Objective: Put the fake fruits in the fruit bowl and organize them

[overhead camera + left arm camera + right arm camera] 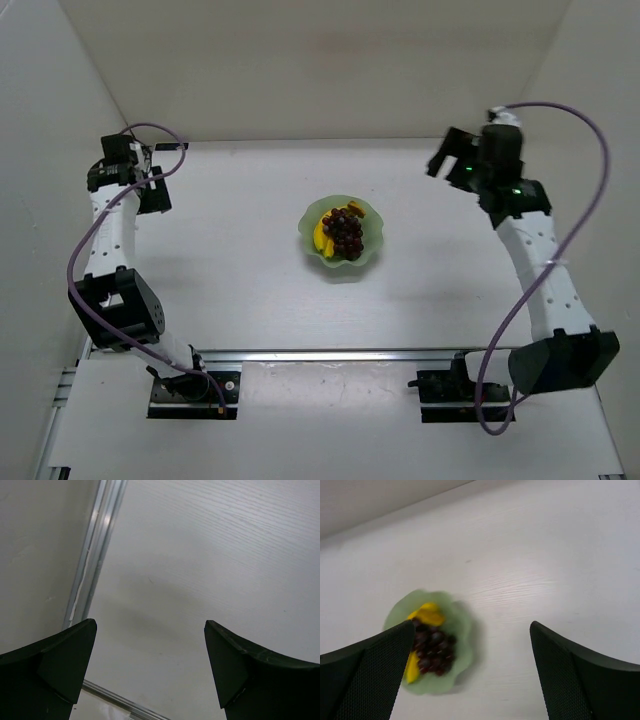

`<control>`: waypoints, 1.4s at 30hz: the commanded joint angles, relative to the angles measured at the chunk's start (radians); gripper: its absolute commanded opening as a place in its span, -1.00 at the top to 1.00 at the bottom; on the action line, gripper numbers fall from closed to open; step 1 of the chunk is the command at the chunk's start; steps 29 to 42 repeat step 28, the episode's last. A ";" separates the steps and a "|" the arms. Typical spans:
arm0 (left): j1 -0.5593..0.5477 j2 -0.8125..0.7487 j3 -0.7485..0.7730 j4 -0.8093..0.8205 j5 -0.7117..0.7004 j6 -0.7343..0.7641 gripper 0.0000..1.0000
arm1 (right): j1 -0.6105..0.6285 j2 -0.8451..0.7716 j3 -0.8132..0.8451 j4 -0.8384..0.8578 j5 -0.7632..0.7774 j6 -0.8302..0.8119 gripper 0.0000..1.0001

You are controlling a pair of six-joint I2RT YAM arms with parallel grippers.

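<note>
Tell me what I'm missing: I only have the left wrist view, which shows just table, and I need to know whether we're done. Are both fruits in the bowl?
Observer: Yes. The overhead view shows the banana and the grapes both inside the fruit bowl.
Operator: How do they sit?
Observer: The grapes lie over the banana, which peeks out beside them.
Operator: Is the right tool holding anything?
Observer: No. Its wrist view shows the right tool open and empty, apart from the bowl.
</note>
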 commanded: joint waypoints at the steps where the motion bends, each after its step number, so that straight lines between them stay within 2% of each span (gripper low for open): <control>1: 0.073 -0.064 0.042 0.016 0.017 -0.024 -1.00 | -0.193 -0.024 -0.139 -0.085 -0.127 -0.005 -0.99; 6: 0.082 -0.042 0.008 -0.002 -0.038 -0.048 -1.00 | -0.357 -0.024 -0.291 -0.154 -0.075 -0.041 -0.99; 9: 0.082 -0.042 -0.021 -0.002 -0.038 -0.071 -1.00 | -0.434 -0.035 -0.376 -0.137 -0.136 -0.013 -0.99; 12: 0.082 -0.033 -0.032 -0.002 -0.015 -0.081 -1.00 | -0.434 -0.035 -0.385 -0.114 -0.176 -0.002 -0.99; 23: 0.082 -0.042 -0.041 -0.011 0.005 -0.059 -1.00 | -0.434 -0.035 -0.374 -0.114 -0.177 0.007 -0.99; 28: 0.116 -0.076 -0.055 0.001 0.119 -0.038 -1.00 | -0.434 -0.035 -0.394 -0.114 -0.177 0.007 -0.99; 42: 0.116 -0.076 -0.055 0.001 0.119 -0.038 -1.00 | -0.434 -0.035 -0.394 -0.114 -0.177 0.007 -0.99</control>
